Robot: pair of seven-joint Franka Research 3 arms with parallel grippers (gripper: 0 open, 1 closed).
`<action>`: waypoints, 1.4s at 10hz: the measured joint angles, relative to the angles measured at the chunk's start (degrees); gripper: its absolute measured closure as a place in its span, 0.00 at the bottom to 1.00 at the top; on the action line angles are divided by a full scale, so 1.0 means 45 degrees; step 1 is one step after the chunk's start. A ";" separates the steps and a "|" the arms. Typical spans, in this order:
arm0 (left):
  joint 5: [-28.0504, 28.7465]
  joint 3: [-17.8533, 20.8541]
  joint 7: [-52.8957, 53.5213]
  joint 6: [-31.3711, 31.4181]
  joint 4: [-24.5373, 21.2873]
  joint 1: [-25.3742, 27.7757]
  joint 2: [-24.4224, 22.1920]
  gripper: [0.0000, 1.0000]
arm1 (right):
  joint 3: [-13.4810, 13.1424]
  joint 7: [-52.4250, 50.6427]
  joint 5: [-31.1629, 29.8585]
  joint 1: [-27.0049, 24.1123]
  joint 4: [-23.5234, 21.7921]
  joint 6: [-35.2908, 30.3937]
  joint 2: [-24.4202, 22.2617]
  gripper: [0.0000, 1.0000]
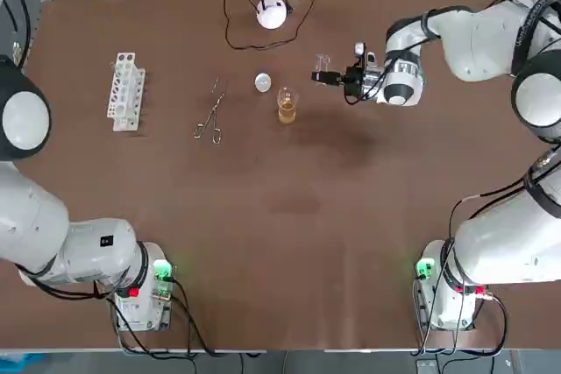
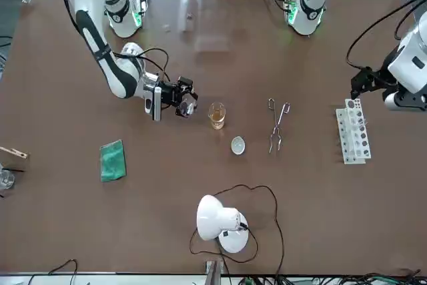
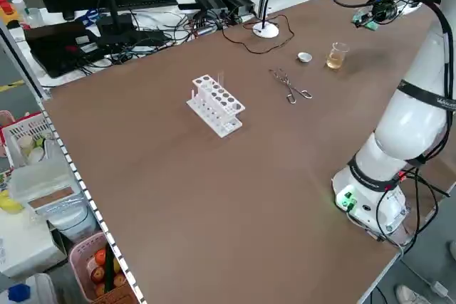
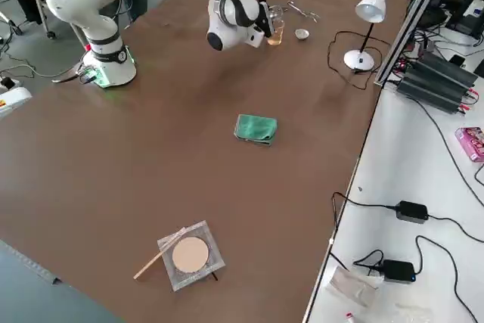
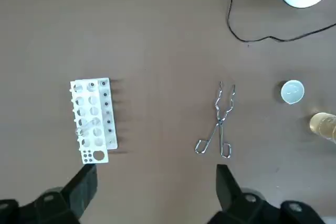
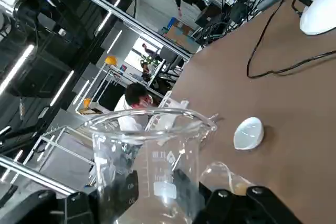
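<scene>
**Right end effector** [image 1: 335, 79]: clamped across the wall of an empty clear beaker [image 6: 149, 150], a hold that seems meant to leave the mouth free. The beaker is tilted, clear of the table [image 1: 298, 216].
**Small glass of amber liquid** [image 1: 287, 109]: stands near, just ahead of the fingertips.
**White dish** [image 1: 263, 83]: beyond that glass.
**Left end effector** [image 5: 155, 176]: spread wide, holding nothing, parked high over the test-tube rack [image 5: 92, 121] and tongs [image 5: 219, 124].

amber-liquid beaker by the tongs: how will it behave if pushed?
Likely fragile and slick: the amber beaker looks like clear glass. Upright, narrow and partly filled, it may tip or slosh if pushed. Beside it the right claw holds an empty beaker; left claw parked near the rack.
</scene>
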 joint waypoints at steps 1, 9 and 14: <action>0.0005 0.0010 0.0002 0.0000 0.0000 0.0014 0.0032 0.00 | -0.0007 -0.0429 -0.0664 -0.0577 -0.0412 -0.0369 -0.0098 0.62; 0.1020 0.0104 -0.0011 -0.0009 -0.0012 0.0451 0.0414 0.00 | -0.0093 -0.2343 -0.9641 -0.7608 -0.1642 -0.2905 -0.0117 0.62; 0.1570 -0.0014 -0.0026 0.0089 0.0079 0.0262 0.0803 0.00 | -0.0293 -0.4122 -1.4171 -1.1333 -0.1011 -0.3743 0.0812 0.62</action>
